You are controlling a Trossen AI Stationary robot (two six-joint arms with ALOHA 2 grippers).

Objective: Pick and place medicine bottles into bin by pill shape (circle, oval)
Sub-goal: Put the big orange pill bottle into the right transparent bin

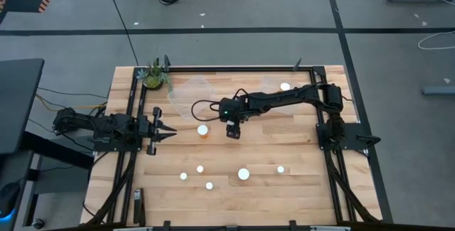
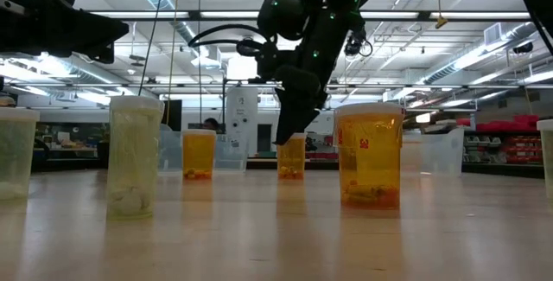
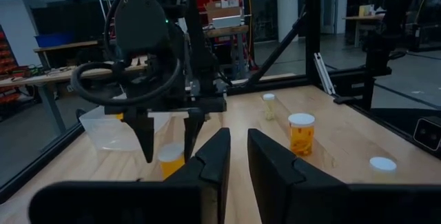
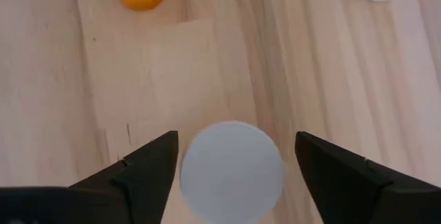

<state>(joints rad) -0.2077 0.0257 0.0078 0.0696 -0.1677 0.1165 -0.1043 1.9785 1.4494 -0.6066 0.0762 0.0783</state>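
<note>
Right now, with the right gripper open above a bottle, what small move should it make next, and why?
Probably lower straight down, then close. The right gripper is open, its fingers on either side of the white cap of the medicine bottle, with gaps on both sides. In the low view it hangs above this bottle, so closing now might catch only the cap.

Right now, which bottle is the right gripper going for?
The bottle directly under the right gripper; its white cap sits between the open fingers. Most other bottles stand nearer the front edge.
</note>
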